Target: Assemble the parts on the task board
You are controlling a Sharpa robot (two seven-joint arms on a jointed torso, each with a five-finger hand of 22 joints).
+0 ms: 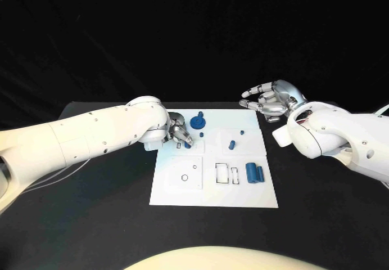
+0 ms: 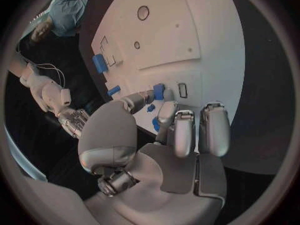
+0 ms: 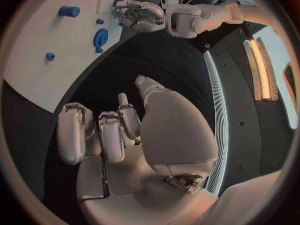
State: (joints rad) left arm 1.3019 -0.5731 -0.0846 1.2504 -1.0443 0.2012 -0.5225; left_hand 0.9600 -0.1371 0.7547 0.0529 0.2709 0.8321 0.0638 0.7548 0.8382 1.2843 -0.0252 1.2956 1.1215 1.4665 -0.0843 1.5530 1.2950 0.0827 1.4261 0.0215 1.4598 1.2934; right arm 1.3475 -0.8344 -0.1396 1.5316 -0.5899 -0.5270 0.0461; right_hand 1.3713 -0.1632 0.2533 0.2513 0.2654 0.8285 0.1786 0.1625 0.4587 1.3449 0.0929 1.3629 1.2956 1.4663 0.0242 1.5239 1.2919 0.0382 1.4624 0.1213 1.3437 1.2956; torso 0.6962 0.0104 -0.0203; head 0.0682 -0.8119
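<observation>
The white task board (image 1: 215, 185) lies in the middle of the table. My left hand (image 1: 180, 134) is low over its far left part and pinches a small blue part (image 1: 187, 144) (image 2: 159, 91) at its fingertips, right beside a small rectangular slot (image 1: 177, 145) (image 2: 182, 90). A blue round part with a stem (image 1: 199, 121) (image 3: 100, 37) stands just beyond that hand. My right hand (image 1: 271, 98) (image 3: 119, 130) hovers past the board's far right corner, fingers apart and holding nothing.
Two small blue pieces (image 1: 230, 144) (image 1: 242, 133) sit on the board's right half, and blue cylinders (image 1: 255, 172) lie near its right edge. Outlined recesses (image 1: 227, 173) and a plate with holes (image 1: 185, 171) take up the near part. Black table surrounds the board.
</observation>
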